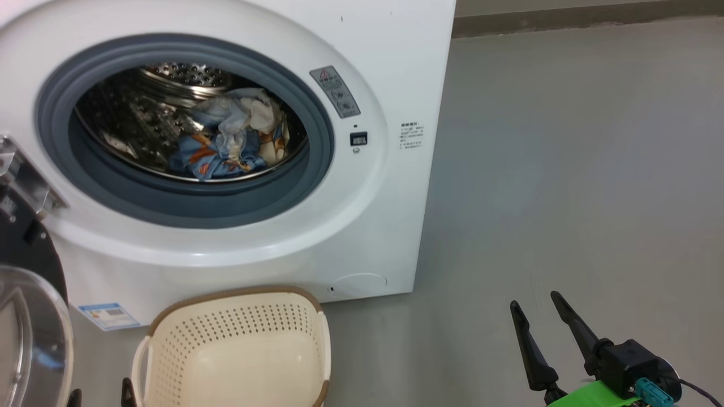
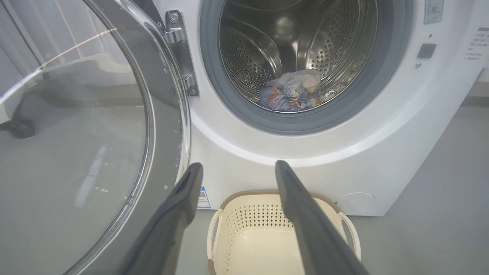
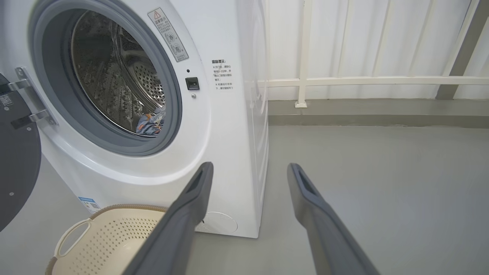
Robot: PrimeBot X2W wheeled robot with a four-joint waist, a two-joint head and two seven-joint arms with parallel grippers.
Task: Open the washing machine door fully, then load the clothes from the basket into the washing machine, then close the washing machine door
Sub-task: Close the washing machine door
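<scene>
saw the washing machine door [image 1: 25, 316] at the far left, standing wide open on its hinge, clear glass bowl bulging outward. in the left wrist view, found the left gripper [image 2: 238, 165] released – fingers spread apart, nothing between them, near the door's rim and raised over the basket. noted a blue label sticker [image 1: 109, 315] low on the white front. found the basket [image 1: 243, 330] on the floor [image 1: 565, 169], close against the front of the washing machine [image 1: 367, 215], below the round opening, its bare cream bottom showing. found the clothes [image 1: 229, 141] inside the steel drum [image 1: 141, 118] – a blue, orange and cream heap at the bottom, behind the grey gasket [image 1: 186, 203]. farther right, saw the right gripper [image 1: 535, 300] raised high over the grey floor, well apart from the machine, likewise slack: fingers parted, grasping nothing.
</scene>
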